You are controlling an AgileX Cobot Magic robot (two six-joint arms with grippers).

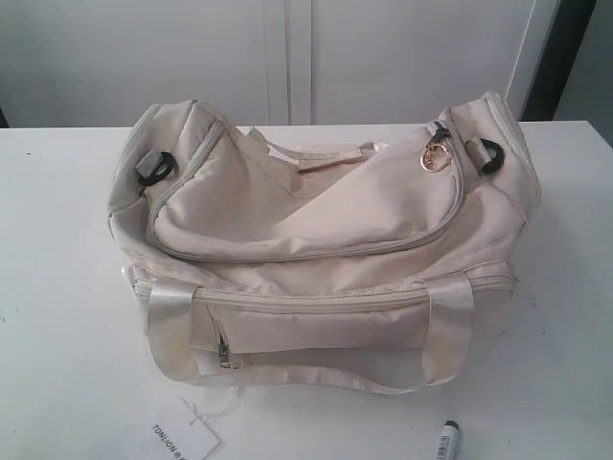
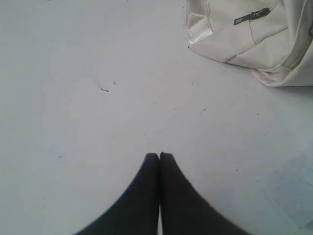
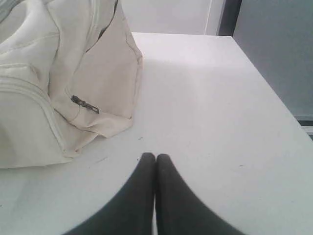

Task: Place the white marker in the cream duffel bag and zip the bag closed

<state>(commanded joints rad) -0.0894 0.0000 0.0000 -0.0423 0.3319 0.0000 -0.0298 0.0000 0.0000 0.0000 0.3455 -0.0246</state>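
The cream duffel bag (image 1: pixel 316 244) sits mid-table, its curved top zipper run round with the gold pull (image 1: pixel 430 159) at the right end. The white marker (image 1: pixel 446 440) lies at the table's front edge, right of centre, black cap toward the bag. Neither arm shows in the exterior view. My left gripper (image 2: pixel 159 154) is shut over bare table, with a corner of the duffel bag (image 2: pixel 244 39) ahead of it. My right gripper (image 3: pixel 155 156) is shut too, hovering over the table beside the duffel bag's (image 3: pixel 58 83) end.
A flat white paper tag (image 1: pixel 177 438) with black print lies at the front left on a string. The white table (image 1: pixel 67 335) ends close to the bag's right side (image 3: pixel 274 98). A white wall panel (image 1: pixel 287 57) stands behind.
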